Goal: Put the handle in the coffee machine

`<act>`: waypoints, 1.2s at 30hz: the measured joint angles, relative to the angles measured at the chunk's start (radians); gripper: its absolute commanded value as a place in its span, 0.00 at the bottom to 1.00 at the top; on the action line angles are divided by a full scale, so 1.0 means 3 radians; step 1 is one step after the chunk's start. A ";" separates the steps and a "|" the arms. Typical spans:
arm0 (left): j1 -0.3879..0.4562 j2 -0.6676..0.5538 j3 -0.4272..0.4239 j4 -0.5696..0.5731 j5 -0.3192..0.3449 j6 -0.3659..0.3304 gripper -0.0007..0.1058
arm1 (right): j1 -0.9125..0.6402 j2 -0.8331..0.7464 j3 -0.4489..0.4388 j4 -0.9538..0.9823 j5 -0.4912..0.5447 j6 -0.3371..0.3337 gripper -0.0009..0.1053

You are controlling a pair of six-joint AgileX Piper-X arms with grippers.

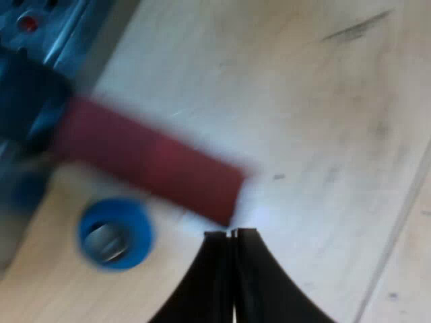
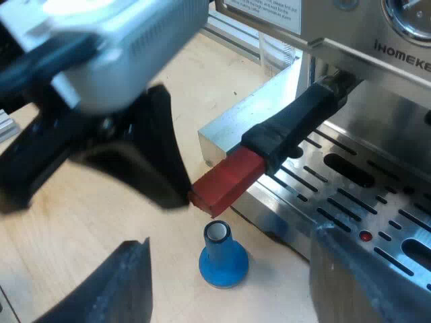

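Note:
The holder's dark handle (image 2: 303,114) sticks out from the front of the espresso machine (image 2: 377,40), above the drip tray. Its red end (image 2: 225,178) reaches past the tray's edge. In the left wrist view the red end (image 1: 148,161) crosses just ahead of my left gripper (image 1: 232,233). That gripper is shut with nothing between its fingers, and its tips sit at the tip of the red end. The right wrist view shows the left gripper (image 2: 178,192) at that same tip. My right gripper (image 2: 230,239) is open wide, hanging above the blue tamper (image 2: 222,259).
The blue tamper (image 1: 114,232) stands upright on the wooden table (image 1: 323,134), below the red end. The slotted metal drip tray (image 2: 363,195) lies under the handle. A clear glass (image 2: 276,50) stands beside the machine.

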 measured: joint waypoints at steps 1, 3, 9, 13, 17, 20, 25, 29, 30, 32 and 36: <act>0.0050 0.0000 0.0000 0.0003 -0.0013 0.0000 0.01 | 0.0000 0.0000 0.0000 0.0000 0.0000 0.0000 0.52; 0.0250 0.0000 0.0000 0.0028 -0.0058 0.0000 0.01 | 0.0000 0.0000 0.0000 0.0000 0.0000 0.0000 0.52; 0.0622 -0.0013 0.0000 0.0334 -0.0152 0.0114 0.01 | 0.0000 0.0000 0.0000 0.0000 0.0000 0.0000 0.52; 0.0721 -0.0112 0.0000 0.0371 -0.0153 0.0111 0.01 | 0.0000 0.0000 0.0000 0.0000 0.0000 0.0000 0.52; 0.0752 -0.0368 0.0000 0.0371 -0.0153 0.0111 0.01 | 0.0000 0.0000 0.0000 0.0000 0.0000 0.0086 0.52; 0.0752 -0.0563 0.0000 0.0371 -0.0179 0.0087 0.01 | 0.0000 0.0000 0.0000 0.0000 -0.0020 0.0102 0.52; 0.0752 -0.0791 0.0000 0.0425 -0.0227 0.0013 0.01 | 0.0000 0.0000 0.0000 0.0000 -0.0073 0.0102 0.52; 0.0752 -0.1035 0.0000 0.0437 -0.0459 -0.0001 0.01 | 0.0000 0.0000 0.0000 0.0000 -0.0080 0.0102 0.52; 0.0752 -0.1069 0.0000 0.0437 -0.0480 0.0000 0.01 | 0.0000 0.0000 0.0000 0.0000 -0.0080 0.0102 0.52; 0.0752 -0.1127 0.0000 0.0437 -0.0511 0.0000 0.01 | 0.0000 0.0000 0.0000 0.0006 -0.0080 0.0102 0.52; 0.0752 -0.1335 -0.0004 0.0437 -0.0532 0.0000 0.05 | 0.0000 0.0000 0.0000 0.0003 -0.0080 0.0102 0.52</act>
